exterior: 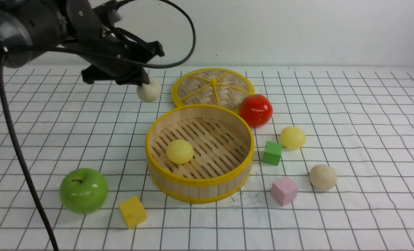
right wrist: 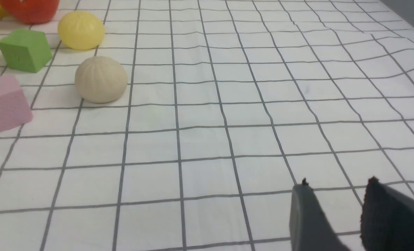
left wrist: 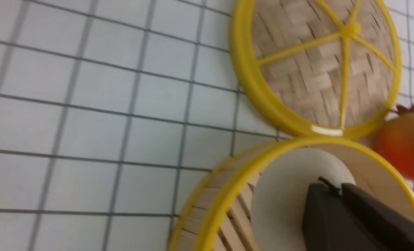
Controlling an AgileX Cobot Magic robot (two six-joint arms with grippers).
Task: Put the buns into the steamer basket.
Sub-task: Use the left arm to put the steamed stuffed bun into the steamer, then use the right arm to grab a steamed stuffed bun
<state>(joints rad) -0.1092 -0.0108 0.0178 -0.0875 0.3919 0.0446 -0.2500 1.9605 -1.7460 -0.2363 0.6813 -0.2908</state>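
Front view: left gripper [exterior: 142, 82] clamped on the held bun [exterior: 149, 90], far-left of the steamer basket [exterior: 200, 183].
We see one yellow bun [exterior: 179, 151] already inside; a loose yellow bun [exterior: 292, 137] & a loose beige bun [exterior: 322, 177] wait to the basket's right. Our plan, approx: carry the held bun near-right, high enough to clear the rim, stop over bare slats beside the yellow one, release low so it won't bounce out. Right gripper [right wrist: 337, 184] is open, empty.
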